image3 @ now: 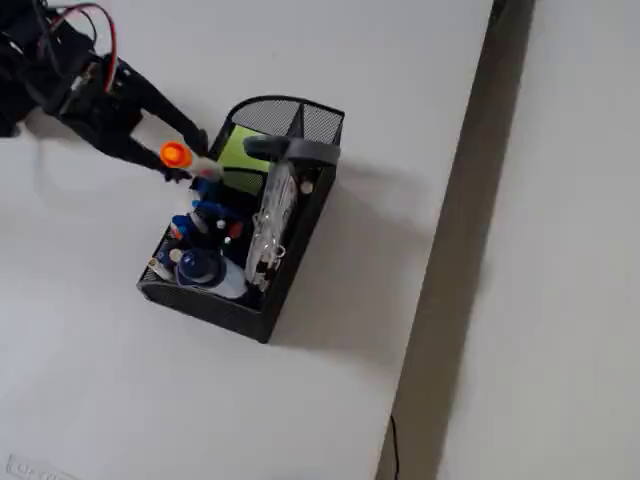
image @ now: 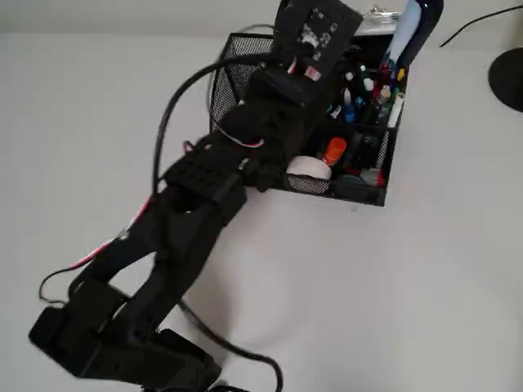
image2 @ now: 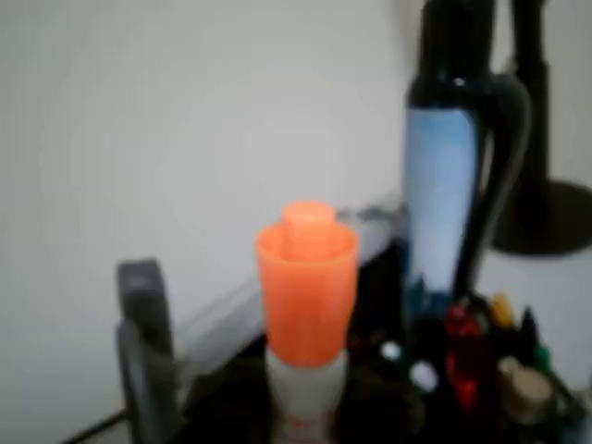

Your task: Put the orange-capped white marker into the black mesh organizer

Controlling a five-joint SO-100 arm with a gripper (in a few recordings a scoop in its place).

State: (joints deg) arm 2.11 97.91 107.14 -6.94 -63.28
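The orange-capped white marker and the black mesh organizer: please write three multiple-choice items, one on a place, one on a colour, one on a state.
1. Where is the orange-capped white marker?
A. Flat on the table
B. At the gripper, over the black mesh organizer
C. Beside the lamp base

2. What colour is the pad in the organizer's curved end in the fixed view?
A. Yellow-green
B. Pink
C. Grey

3. How does the marker stand in the wrist view?
A. Cap pointing up
B. Cap pointing down
C. Cap off

Answers: 1 B, the fixed view shows it at the organizer's rim. 2 A, the pad is yellow-green. 3 A, the cap sits above the white barrel.
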